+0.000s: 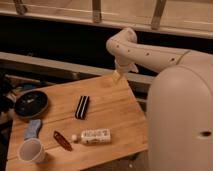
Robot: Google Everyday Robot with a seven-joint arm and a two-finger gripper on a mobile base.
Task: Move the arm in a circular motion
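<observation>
The cream-white arm (150,55) reaches in from the right, with its thick body (180,120) filling the lower right. Its rounded joint (121,42) bends down to a short tapered tip. The gripper (118,75) is that tip, hanging over the far right corner of the wooden table (115,115), above the surface and touching nothing I can see.
On the table lie a black bowl (31,103), a black rectangular box (82,107), a white bottle on its side (95,135), a red-brown packet (62,140), a blue cloth (33,128) and a white cup (31,150). A pale railing (60,65) runs behind.
</observation>
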